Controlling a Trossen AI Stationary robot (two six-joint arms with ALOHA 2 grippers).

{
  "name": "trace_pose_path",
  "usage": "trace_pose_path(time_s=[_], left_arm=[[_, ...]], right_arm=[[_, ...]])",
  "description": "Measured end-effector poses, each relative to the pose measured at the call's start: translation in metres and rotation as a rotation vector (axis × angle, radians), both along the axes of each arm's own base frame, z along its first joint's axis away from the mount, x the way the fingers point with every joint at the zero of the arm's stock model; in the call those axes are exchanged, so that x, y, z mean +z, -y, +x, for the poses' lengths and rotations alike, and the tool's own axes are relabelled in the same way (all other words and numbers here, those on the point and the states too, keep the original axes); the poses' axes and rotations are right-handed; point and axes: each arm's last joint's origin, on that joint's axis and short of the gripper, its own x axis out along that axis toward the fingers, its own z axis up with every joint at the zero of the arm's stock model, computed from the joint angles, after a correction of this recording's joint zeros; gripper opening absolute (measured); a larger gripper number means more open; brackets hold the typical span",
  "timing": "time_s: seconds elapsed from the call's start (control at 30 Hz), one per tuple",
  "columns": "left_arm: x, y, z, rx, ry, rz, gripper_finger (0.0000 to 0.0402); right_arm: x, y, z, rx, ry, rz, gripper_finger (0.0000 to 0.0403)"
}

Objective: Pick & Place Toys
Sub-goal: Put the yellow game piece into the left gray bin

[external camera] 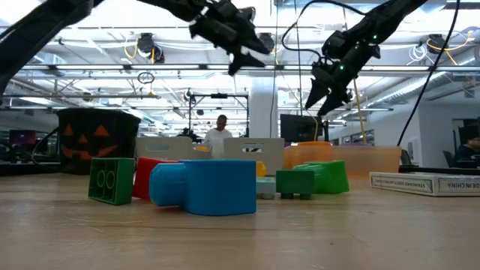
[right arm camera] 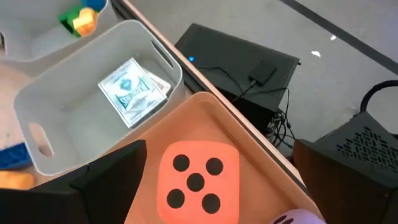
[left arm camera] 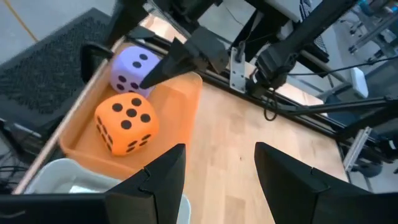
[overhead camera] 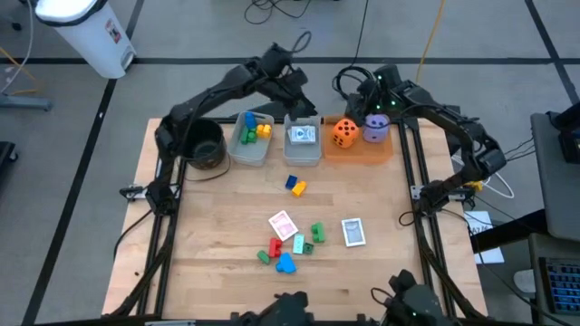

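Note:
An orange die (overhead camera: 344, 132) and a purple die (overhead camera: 375, 129) sit in the flat orange tray (overhead camera: 358, 152) at the table's far edge. Left of the tray, one clear bin (overhead camera: 304, 152) holds playing cards (right arm camera: 132, 92) and another (overhead camera: 251, 149) holds blocks. Loose blocks (overhead camera: 286, 252), a blue and yellow pair (overhead camera: 295, 185), a red card (overhead camera: 283, 224) and a card pack (overhead camera: 353, 232) lie on the table. My left gripper (left arm camera: 217, 155) hangs open above the card bin. My right gripper (overhead camera: 373, 107) hangs open above the dice, touching nothing.
A round black pot (overhead camera: 204, 145) with a pumpkin face stands at the far left, beside the block bin. Bare wood lies at the table's left and right, around the loose toys. Cables and a black box lie on the floor behind the far edge.

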Motion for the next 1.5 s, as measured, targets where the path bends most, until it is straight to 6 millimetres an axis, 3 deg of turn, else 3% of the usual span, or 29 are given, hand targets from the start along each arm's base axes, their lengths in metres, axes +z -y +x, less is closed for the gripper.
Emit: trace_pose_path(time_s=[0.17,0.37,0.5,0.6,0.8,1.03,1.3,1.5], left_arm=[[0.039,0.015,-0.035,-0.01,0.011,0.054,0.0198],[0.064,0.038,-0.067,-0.021,0.065,0.09,0.0198],[0.066,0.055,-0.091,0.005,0.135,0.102,0.0197],[0.054,0.068,-0.109,0.043,0.193,0.079,0.0197],[0.031,0.104,-0.145,0.156,0.342,0.056,0.0197],[0.019,0.153,-0.18,0.158,0.518,0.044,0.0198],[0.013,0.191,-0.215,0.105,0.602,-0.018,0.0198],[0.013,0.209,-0.219,0.007,0.608,-0.098,0.0198]], right_arm=[[0.014,-0.007,-0.003,-0.043,0.089,0.031,0.04],[0.048,-0.028,-0.004,-0.011,0.345,0.026,0.04],[0.063,-0.057,-0.003,-0.045,0.509,-0.093,0.04],[0.064,-0.082,-0.001,-0.061,0.647,-0.15,0.04],[0.048,-0.128,0.014,0.026,0.807,-0.201,0.04],[0.02,-0.164,0.039,0.002,0.865,-0.063,0.04],[-0.018,-0.186,0.056,0.024,0.808,0.001,0.04],[-0.033,-0.191,0.068,-0.059,1.044,0.195,0.04]])
